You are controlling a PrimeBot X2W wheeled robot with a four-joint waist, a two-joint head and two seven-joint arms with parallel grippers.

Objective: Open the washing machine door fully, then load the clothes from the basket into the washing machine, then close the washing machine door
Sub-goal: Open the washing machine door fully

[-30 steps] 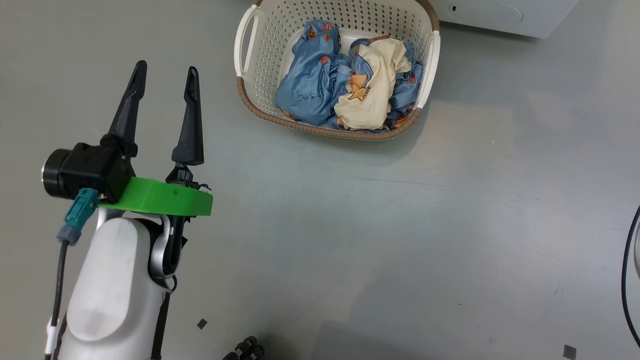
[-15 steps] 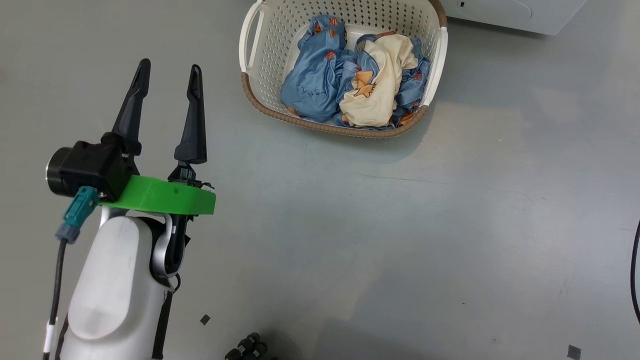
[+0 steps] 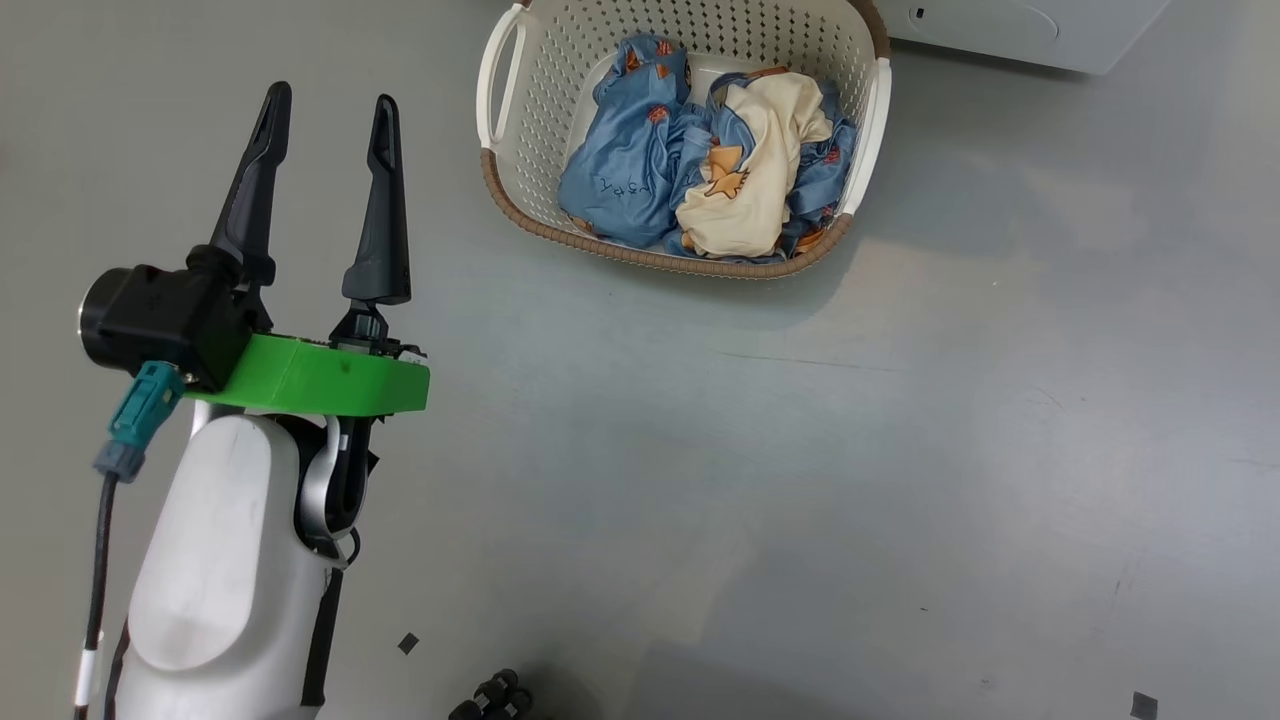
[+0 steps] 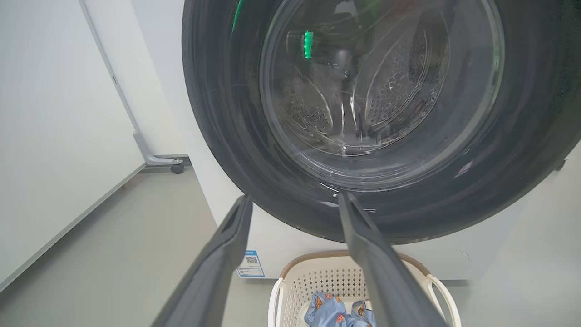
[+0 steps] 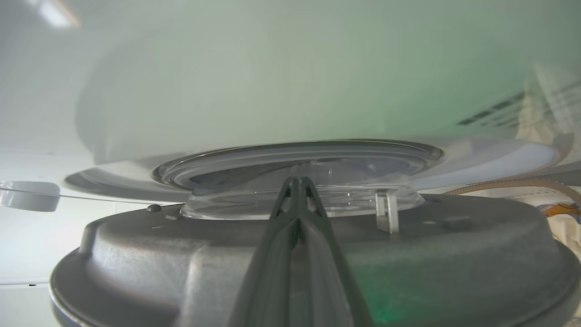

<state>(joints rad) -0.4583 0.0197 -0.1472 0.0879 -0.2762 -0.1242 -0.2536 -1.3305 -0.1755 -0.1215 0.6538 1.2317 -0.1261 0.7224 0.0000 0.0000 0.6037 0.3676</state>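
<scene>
The washing machine door [image 4: 376,104] is, as I read it, only part open. From the right wrist I look across its grey inner face and clear bulging bowl [image 5: 227,202], with the white body of the washing machine [image 4: 281,240] just beyond. So there is a gap, but not a full swing. My right gripper [image 5: 297,181] sits in that gap, jaws pressed together on nothing, tips at the foot of the bowl; I cannot tell whether they touch the door.

I judge step one to be in hand, with loading and closing both left. The clothes [image 3: 700,170], limp blue printed fabric and a cream piece, all lie crumpled in the basket [image 3: 640,258]. It stands on the grey floor [image 3: 800,450] just in front of the washing machine and is perforated cream plastic with a brown woven-look rim.

From outside, the door is a glossy black ring round glass, and the dimpled steel drum [image 4: 399,77] shows through. My left gripper [image 3: 330,97] hangs out in front of the washing machine, jaws spread and empty.
</scene>
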